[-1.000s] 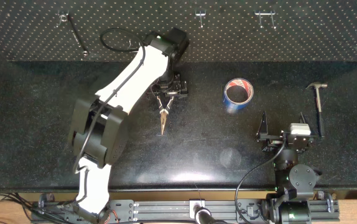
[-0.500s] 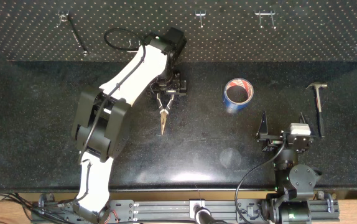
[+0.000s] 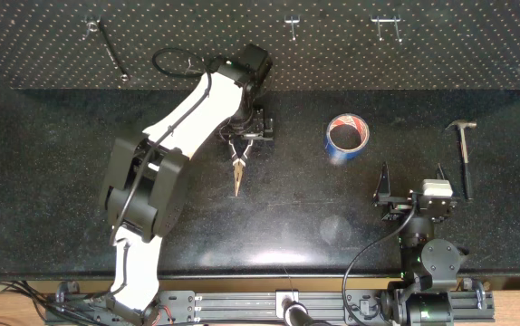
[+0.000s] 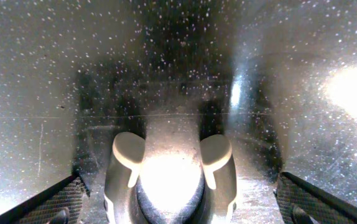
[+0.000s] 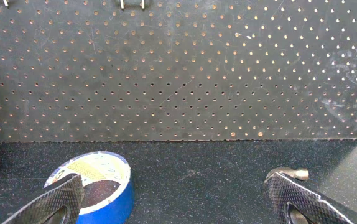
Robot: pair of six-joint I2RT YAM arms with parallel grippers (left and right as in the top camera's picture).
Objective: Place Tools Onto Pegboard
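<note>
Left gripper (image 3: 245, 136) is spread wide either side of the pliers (image 3: 238, 167) handles near the pegboard (image 3: 332, 54), not gripping. Right gripper (image 3: 412, 172) is wide open too, empty. Can't read the tape (image 5: 91, 165) print tbh.

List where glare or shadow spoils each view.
Left wrist view: strong glare on the worktop, blown out white between the pliers handles, dark shadow beyond them. Top view: even light, one faint sheen at the worktop's front. Right wrist view: even light on the pegboard and tape roll, no glare.
</note>
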